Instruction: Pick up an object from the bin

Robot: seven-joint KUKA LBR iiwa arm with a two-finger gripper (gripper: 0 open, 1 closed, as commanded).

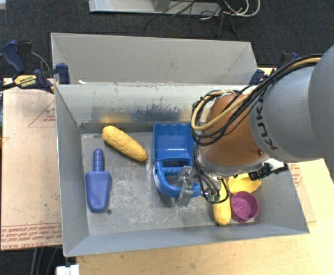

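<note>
Item, bin (144, 99): grey metal, sloped walls, flat floor. You have the most open floor left of centre, a bare strip between the blue scoop (98, 183) by the left wall and the blue pan (172, 145) at mid-floor, and a narrower bare band along the near wall. Item, blue pan: a box-shaped toy with a looped handle, long axis running from the far wall toward the near wall, wide end far, handle near. Item, gripper (187, 191): low over the pan's handle end, at its right side; you cannot tell whether it is spread or pressed together. Item, corn cob (124, 142): yellow, lying slantwise just left of the pan. Item, right near corner: crowded, with a magenta cup (244, 206) touching a yellow piece (222, 211), both close beside the gripper.
</note>
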